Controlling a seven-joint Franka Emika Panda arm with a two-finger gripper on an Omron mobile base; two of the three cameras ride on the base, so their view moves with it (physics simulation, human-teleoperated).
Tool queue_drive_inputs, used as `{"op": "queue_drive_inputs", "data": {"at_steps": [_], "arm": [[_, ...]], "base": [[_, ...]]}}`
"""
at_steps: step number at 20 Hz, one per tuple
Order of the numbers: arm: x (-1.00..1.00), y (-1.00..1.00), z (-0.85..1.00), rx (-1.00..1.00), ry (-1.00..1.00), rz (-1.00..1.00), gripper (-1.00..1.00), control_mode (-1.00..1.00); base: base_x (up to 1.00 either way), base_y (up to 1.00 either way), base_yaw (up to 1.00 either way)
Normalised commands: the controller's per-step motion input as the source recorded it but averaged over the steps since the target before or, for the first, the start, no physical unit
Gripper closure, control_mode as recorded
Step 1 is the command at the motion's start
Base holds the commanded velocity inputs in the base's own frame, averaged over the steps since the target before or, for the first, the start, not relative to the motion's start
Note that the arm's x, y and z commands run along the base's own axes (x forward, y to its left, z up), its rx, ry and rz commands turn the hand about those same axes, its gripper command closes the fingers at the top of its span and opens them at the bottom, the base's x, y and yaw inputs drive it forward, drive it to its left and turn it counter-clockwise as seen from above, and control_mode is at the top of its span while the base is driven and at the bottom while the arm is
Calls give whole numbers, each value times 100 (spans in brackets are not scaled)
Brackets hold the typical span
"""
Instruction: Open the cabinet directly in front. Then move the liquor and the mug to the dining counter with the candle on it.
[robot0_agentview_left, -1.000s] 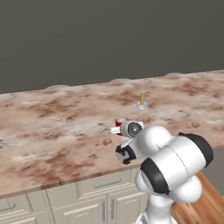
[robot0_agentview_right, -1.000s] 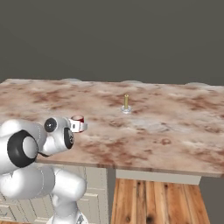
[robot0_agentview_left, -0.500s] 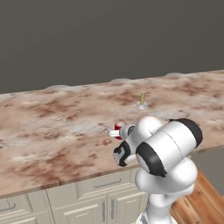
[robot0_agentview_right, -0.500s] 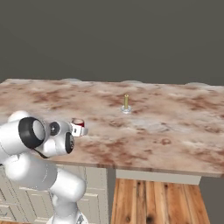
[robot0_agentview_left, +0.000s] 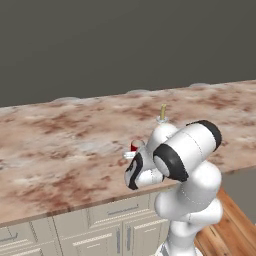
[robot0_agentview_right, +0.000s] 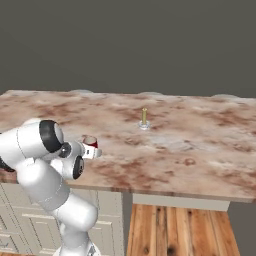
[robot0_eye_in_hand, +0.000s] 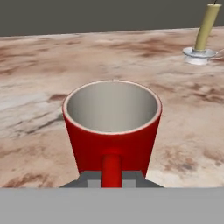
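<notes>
Mug (robot0_eye_in_hand: 112, 127), bright red with a pale grey inside, sits upright and mouth-up in the grip of the end effector (robot0_eye_in_hand: 112, 177), whose two dark fingertips are pressed in on the cup's handle at the bottom of the hand view. From the base cameras the cup shows only as a small red patch (robot0_agentview_left: 134, 146) just ahead of the white arm's wrist, over the near half of the dining counter (robot0_agentview_left: 60, 145), a long marbled reddish-brown and cream stone top; whether its base rests on the stone or hangs just above it is hard to judge from these angles. Farther back on the same counter, and to the right of the cup, the candle (robot0_agentview_right: 144, 116) stands upright, a thin tan-yellow stick in a small round silvery holder, well apart from the cup. In the hand view the candle (robot0_eye_in_hand: 205, 30) rises at the upper right, beyond the cup's rim. Cream cabinet fronts (robot0_agentview_left: 100, 230) run below the counter's near edge, and wooden floorboards (robot0_agentview_right: 175, 230) show beside the robot's base.
</notes>
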Motion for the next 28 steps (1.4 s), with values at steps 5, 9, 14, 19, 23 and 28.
{"op": "queue_drive_inputs", "data": {"at_steps": [5, 9, 14, 19, 23, 28], "arm": [[0, 0, -16, 0, -1, 0, 100, -100], [0, 0, 0, 0, 0, 0, -100, -100], [3, 0, 42, 2, 1, -4, -100, -100], [0, 0, 100, 3, 7, -5, -100, -100], [0, 0, 100, 3, 7, -6, -100, -100], [-3, 0, 100, 7, 11, -3, -100, -100]], "base": [[0, 0, 0], [0, 0, 0], [0, 0, 0], [0, 0, 0], [0, 0, 0], [0, 0, 0]]}}
